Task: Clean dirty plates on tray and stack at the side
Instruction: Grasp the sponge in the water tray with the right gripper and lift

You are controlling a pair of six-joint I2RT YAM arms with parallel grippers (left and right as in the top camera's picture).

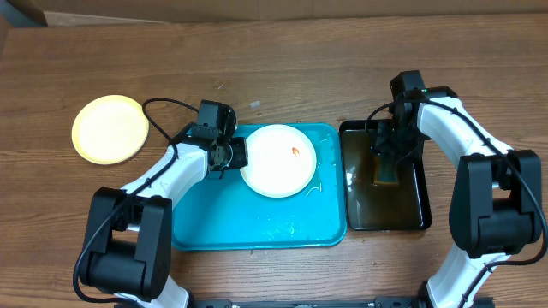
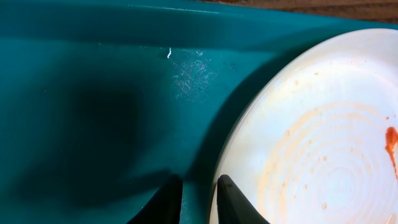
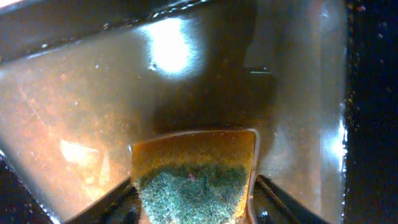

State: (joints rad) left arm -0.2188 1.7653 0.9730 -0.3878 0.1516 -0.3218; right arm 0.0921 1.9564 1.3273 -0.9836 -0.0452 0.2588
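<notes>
- The white plate lies in the upper middle of the turquoise tray, with an orange smear just right of its centre. Expect it to be light and stiff, slick where wet, and breakable if dropped, so the rim is the place to hold it.
- Your left fingers are nearly closed with that plate's left rim between them. It looks like a pinch on the rim.
- The pale yellow plate sits alone on the table at upper left, well apart from the tray.
- Your right fingers stand apart on either side of the sponge in the black tray of murky water. You cannot tell whether they are pressing it.
- Only the left wrist view shows faint orange rings across the plate. The right wrist and overhead views both show the sponge's green scouring face. No view shows a third plate.
</notes>
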